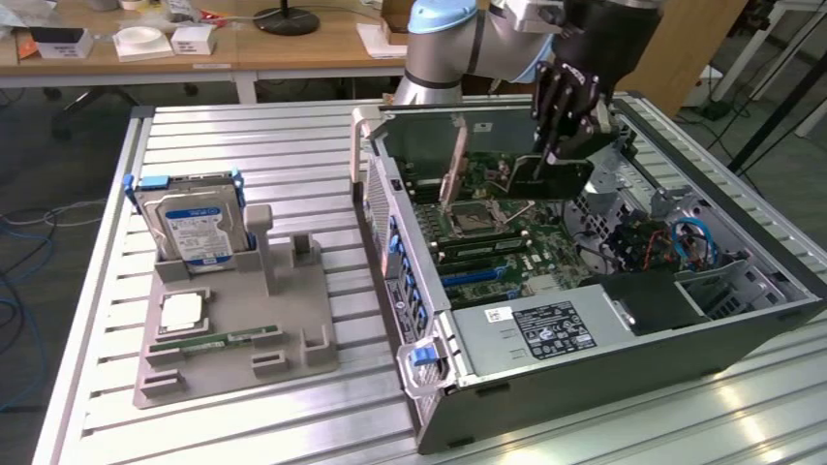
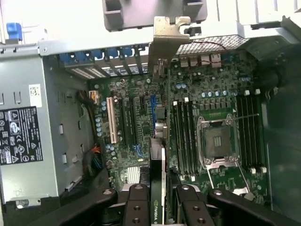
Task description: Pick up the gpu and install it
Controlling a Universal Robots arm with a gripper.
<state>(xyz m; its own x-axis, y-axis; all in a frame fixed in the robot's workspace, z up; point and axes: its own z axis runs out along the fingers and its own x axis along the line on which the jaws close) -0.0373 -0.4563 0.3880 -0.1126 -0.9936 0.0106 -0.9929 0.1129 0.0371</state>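
Exterior view: an open computer case (image 1: 621, 320) lies on the worktop (image 1: 259, 136), its motherboard (image 1: 498, 237) and power supply (image 1: 549, 329) exposed. Beside it, a grey holder tray (image 1: 232, 358) carries a hard drive (image 1: 194, 223) and a memory stick (image 1: 213, 341). The end effector (image 1: 559, 155) is clamped on the gpu (image 1: 452, 170), held edge-on above the motherboard inside the case: black card, silver end bracket (image 2: 165, 40).

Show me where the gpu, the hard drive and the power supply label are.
gpu (image 2: 160, 70), wrist view, on its silver end bracket.
hard drive (image 1: 197, 231), exterior view, on its blue-white label.
power supply label (image 1: 556, 330), exterior view, on the middle of the black sticker.
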